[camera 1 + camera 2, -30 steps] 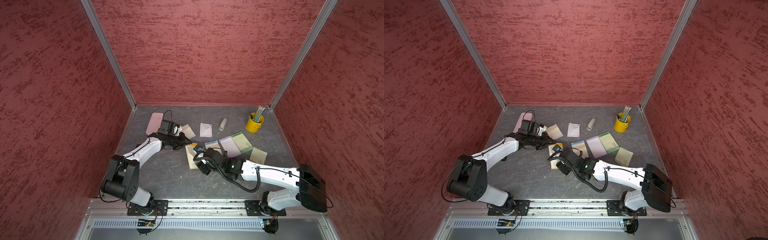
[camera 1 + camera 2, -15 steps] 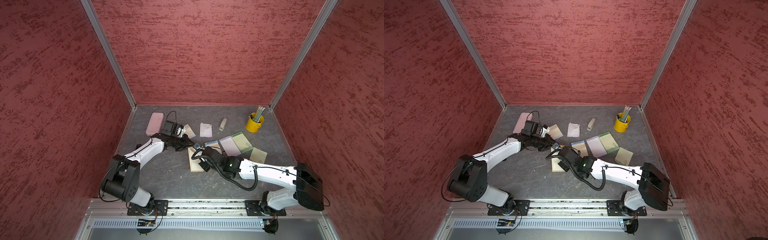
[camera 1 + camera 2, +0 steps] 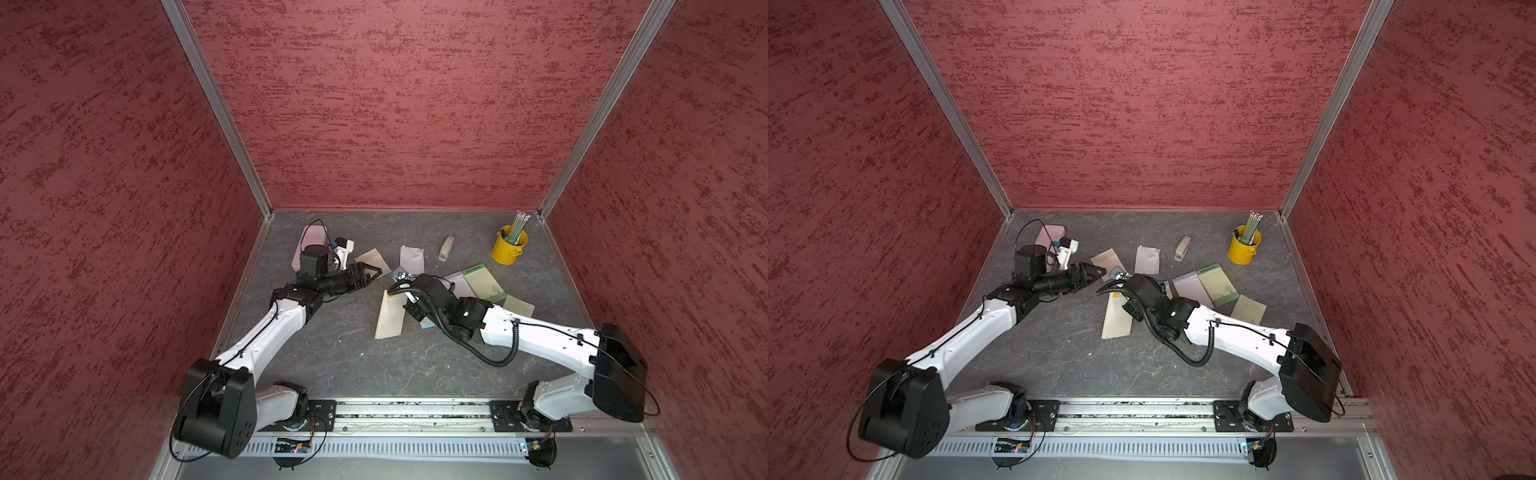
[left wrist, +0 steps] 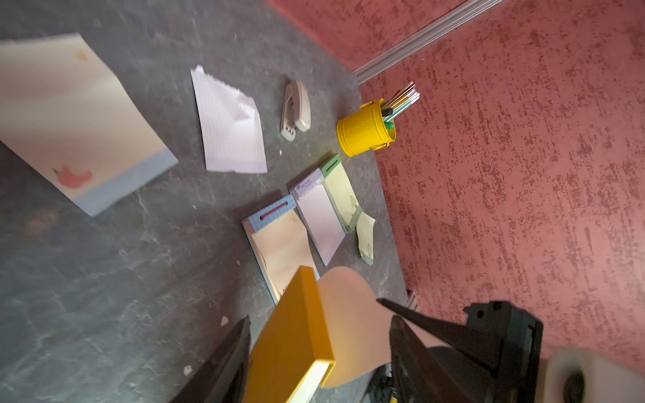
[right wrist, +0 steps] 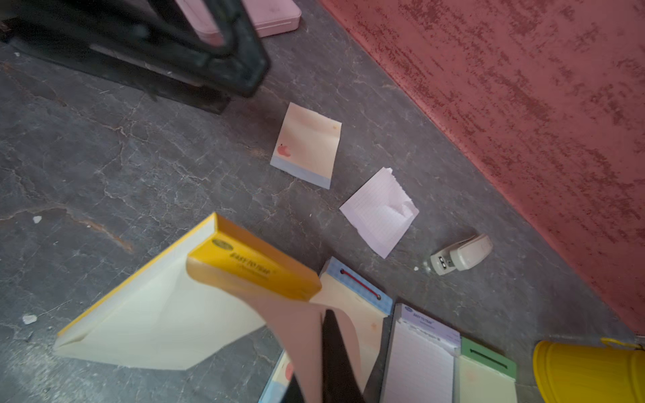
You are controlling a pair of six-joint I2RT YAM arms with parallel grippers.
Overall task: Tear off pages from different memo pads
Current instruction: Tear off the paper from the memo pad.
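So the right gripper point(image 5: 326, 326) is pinched shut on the top cream sheet point(image 5: 296, 335) of the thick yellow-strip memo pad point(image 5: 157, 314), which sits mid-table just beside the blue-strip pad point(image 4: 282, 251). The sheet curls up from the yellow binding and isn't torn off yet. The left gripper point(image 3: 368, 273) has its jaws apart. Going by the right wrist view, it hangs clear of the pad and holds nothing.

That's my worry: nothing pins the pad down, and its strip end already looks tipped up off the grey table point(image 3: 340, 365). Pull harder and the whole pad could ride along with the sheet. It could also swing into the blue-strip pad, the lilac-strip pad point(image 4: 319, 216) and the green-strip pad point(image 4: 342, 192). The sheet might also rip partway instead of along the binding.

Hard to see: in both top views the right wrist covers the pinch. The left wrist view makes the pad look framed by the left fingers, but I can't tell the gap. Close-up stuff is blurry.
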